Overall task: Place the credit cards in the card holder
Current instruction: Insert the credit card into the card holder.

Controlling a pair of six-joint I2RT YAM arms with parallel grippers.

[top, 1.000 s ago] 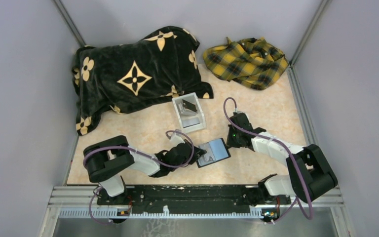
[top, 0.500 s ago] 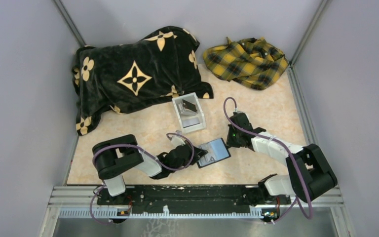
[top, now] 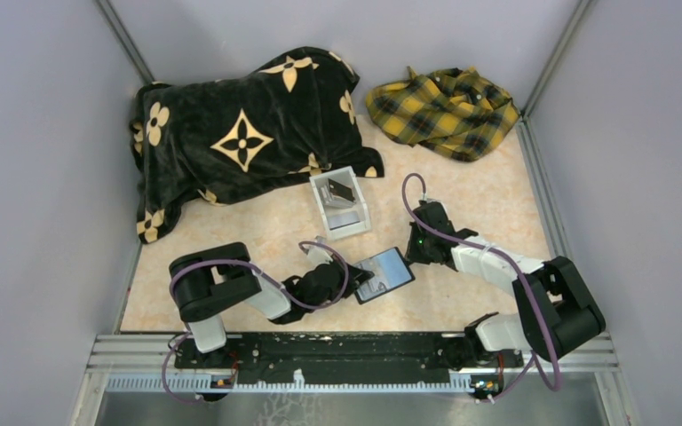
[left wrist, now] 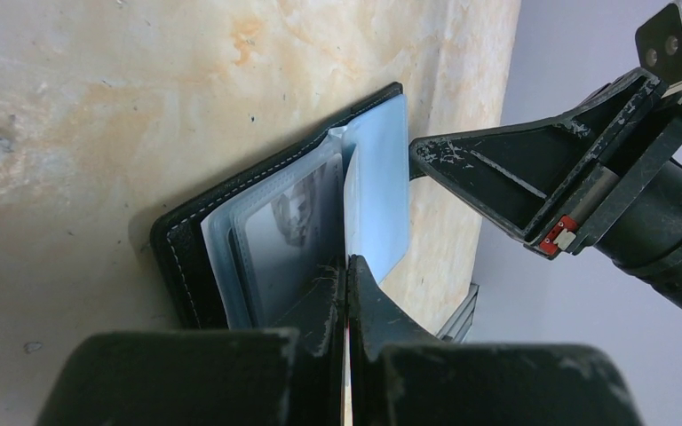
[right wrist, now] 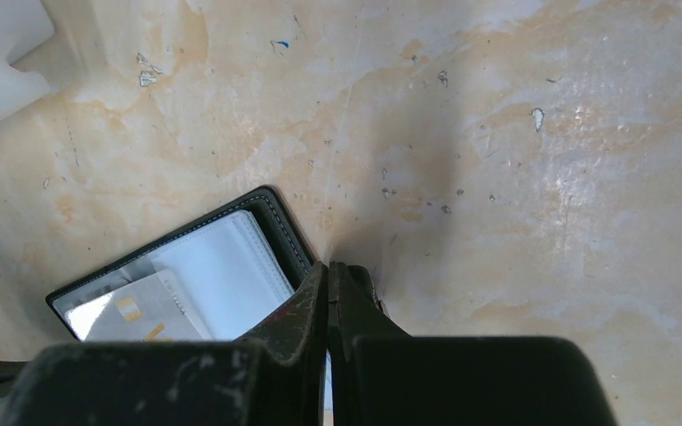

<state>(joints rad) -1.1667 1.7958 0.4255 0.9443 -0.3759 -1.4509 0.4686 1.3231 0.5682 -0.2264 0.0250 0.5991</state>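
The card holder (top: 389,266) lies open on the table, a black cover (left wrist: 186,240) with clear sleeves. My left gripper (top: 361,281) is shut on a pale credit card (left wrist: 346,195), seen edge-on between the sleeves. In the right wrist view that card (right wrist: 138,311), with its gold chip, sits partly inside a sleeve. My right gripper (top: 416,255) is shut, and its tips (right wrist: 328,264) rest against the holder's far edge (right wrist: 284,222) beside the strap clasp. More credit cards, one dark (top: 341,189) and the others pale (top: 346,217), lie in the white box.
The clear-white open box (top: 318,200) stands just behind the holder. A black blanket with gold flowers (top: 249,133) fills the back left, and a yellow plaid cloth (top: 444,111) lies at the back right. Grey walls close in three sides.
My left arm's elbow has swung to the right while its gripper stayed at the holder with the card. The right arm and the holder have hardly moved.
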